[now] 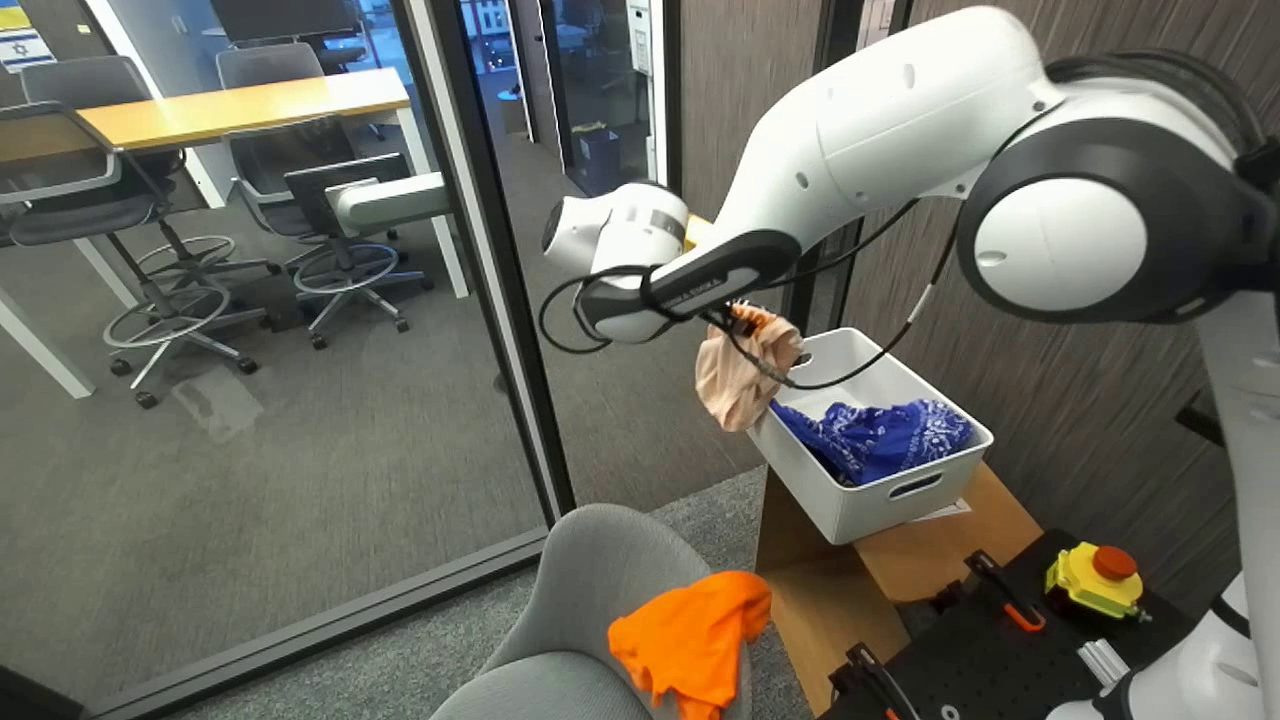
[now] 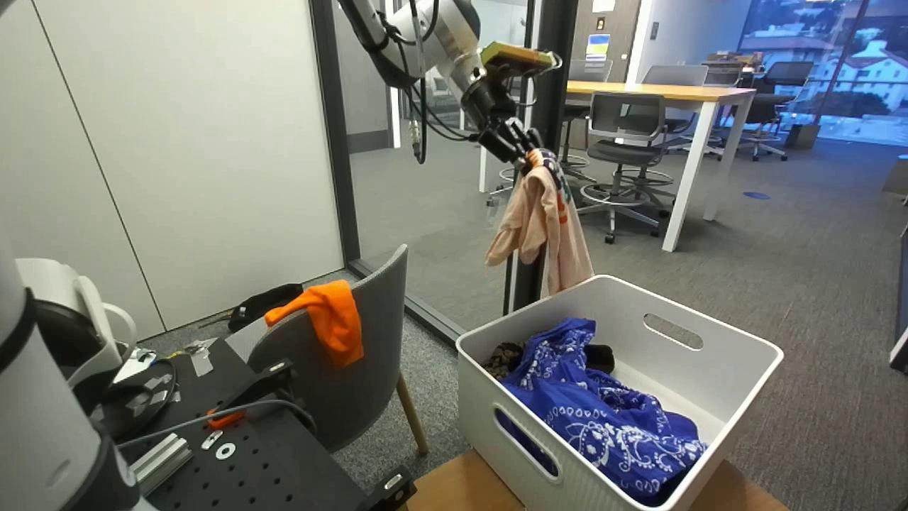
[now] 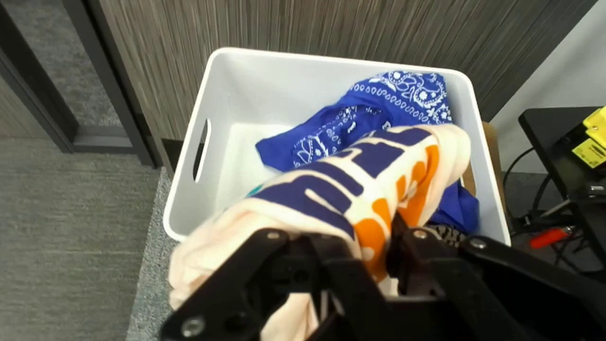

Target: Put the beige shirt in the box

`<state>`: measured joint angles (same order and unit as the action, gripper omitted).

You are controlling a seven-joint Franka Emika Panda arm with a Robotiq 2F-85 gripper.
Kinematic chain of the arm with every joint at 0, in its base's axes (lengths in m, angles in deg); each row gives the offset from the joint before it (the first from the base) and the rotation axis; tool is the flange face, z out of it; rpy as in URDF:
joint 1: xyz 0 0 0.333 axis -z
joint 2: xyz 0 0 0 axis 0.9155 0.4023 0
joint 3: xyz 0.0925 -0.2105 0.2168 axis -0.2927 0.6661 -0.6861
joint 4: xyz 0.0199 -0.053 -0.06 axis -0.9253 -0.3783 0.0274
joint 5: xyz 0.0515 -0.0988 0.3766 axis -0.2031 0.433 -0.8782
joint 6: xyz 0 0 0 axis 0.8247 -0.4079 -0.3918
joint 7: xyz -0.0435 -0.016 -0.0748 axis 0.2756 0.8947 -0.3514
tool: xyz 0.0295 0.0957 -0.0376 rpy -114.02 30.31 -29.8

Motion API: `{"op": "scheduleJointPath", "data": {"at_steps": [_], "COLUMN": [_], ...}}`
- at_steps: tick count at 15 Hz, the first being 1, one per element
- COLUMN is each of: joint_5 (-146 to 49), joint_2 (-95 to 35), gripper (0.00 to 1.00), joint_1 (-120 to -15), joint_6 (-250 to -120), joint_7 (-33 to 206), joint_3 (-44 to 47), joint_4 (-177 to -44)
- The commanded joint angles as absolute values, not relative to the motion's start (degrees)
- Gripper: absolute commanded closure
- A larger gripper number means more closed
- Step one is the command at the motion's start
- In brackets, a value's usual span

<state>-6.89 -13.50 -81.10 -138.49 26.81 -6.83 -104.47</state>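
The beige shirt (image 1: 742,375) has dark blue and orange print. In an exterior view it hangs from my gripper (image 2: 528,157), which is shut on the shirt's upper part. The shirt's lower end (image 2: 567,262) is near the far rim of the white box (image 2: 709,362); I cannot tell if they touch. In the wrist view the gripper (image 3: 367,241) pinches the printed cloth (image 3: 322,189), which covers part of the box (image 3: 279,85). The box also shows in an exterior view (image 1: 815,490), where the shirt overlaps its far corner. There the fingertips are hidden.
A blue bandana cloth (image 2: 603,419) and a dark patterned item (image 2: 504,360) lie in the box. The box stands on a wooden surface (image 1: 960,550). A grey chair (image 1: 600,560) with an orange cloth (image 1: 690,640) stands beside it. A glass wall frame (image 1: 490,250) runs nearby.
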Motion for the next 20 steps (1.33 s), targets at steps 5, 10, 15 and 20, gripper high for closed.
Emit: {"op": "scheduleJointPath", "data": {"at_steps": [5, 10, 15, 20], "joint_5": [-11.78, -20.56, -26.32, -29.37], "joint_2": [-26.91, -29.42, -29.27, -27.81], "gripper": [0.90, 0.89, 0.89, 0.90], "joint_1": [-71.50, -65.20, -60.84, -58.06], "joint_6": [-140.76, -150.48, -165.63, -177.33], "joint_7": [38.01, 45.68, 52.02, 55.29], "joint_3": [-6.48, -5.01, -2.05, 0.25], "joint_4": [-110.20, -116.70, -123.01, -127.41]}}
